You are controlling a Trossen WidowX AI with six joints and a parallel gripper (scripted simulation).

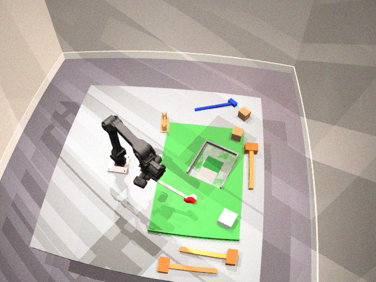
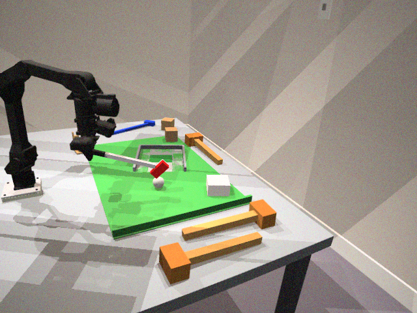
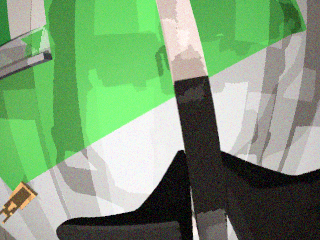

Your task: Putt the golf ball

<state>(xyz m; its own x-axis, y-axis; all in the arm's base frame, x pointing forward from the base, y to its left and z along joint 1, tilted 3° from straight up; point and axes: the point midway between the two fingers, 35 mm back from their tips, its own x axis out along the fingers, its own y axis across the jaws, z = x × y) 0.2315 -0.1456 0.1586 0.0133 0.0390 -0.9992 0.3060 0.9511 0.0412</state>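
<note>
- Arm: matte black, jointed, with smooth, rounded housings at the bends.
- Base plate: pale, flat, squared, with small dark screw holes near the corners.
- Wrist section: black, stacked, bearing stubby rounded cylinders.
- Gripper: black; broad fingers, angular profile, tapering towards their tips, greyer lower faces in the wrist view.
</note>
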